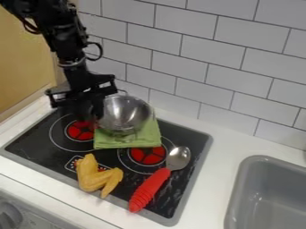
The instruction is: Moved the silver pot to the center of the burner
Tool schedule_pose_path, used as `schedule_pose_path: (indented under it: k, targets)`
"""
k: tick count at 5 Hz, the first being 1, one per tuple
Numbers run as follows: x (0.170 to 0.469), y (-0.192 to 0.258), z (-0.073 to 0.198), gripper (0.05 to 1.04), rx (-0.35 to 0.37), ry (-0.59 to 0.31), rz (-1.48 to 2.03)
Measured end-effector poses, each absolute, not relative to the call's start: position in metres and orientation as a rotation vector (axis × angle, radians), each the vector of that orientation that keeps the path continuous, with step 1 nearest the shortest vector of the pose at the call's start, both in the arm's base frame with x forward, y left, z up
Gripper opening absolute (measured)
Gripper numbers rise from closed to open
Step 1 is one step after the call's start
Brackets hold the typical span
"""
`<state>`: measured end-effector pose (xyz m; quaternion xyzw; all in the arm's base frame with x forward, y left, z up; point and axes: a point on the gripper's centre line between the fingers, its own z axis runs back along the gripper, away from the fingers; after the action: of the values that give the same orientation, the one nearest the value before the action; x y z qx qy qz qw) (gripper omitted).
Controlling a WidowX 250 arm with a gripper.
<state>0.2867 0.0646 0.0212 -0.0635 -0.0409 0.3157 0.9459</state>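
The silver pot [124, 113] is a shiny metal bowl at the back of the black stove [36, 141], tilted so that its inside shows. Under its front side lies a folded green cloth [128, 139]. My gripper [91, 112] hangs down right at the pot's left rim, over the back of the left burner [81, 130]; whether it holds the rim is unclear. Another red burner [148, 154] shows in front of the cloth, to the right of the left one. The pot stands between the two, further back.
Yellow toy chicken wings [94, 175] lie at the stove's front left. A spoon with a red handle [149, 188] lies along the right side. A grey sink [239, 188] is at the lower right, and a white tiled wall [197, 67] rises behind the stove.
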Motion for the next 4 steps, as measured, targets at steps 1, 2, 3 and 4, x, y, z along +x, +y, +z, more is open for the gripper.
schedule_pose_path:
  k: [1, 2, 3, 4]
  targets:
    - [0.289, 0.068, 0.043, 0.821, 0.004, -0.093, 0.666]
    - [0.288, 0.072, 0.070, 1.014, 0.141, -0.093, 0.678]
    - [0.288, 0.049, 0.085, 1.009, 0.250, -0.068, 0.540]
    - [0.291, 0.023, 0.098, 1.000, 0.235, -0.105, 0.361]
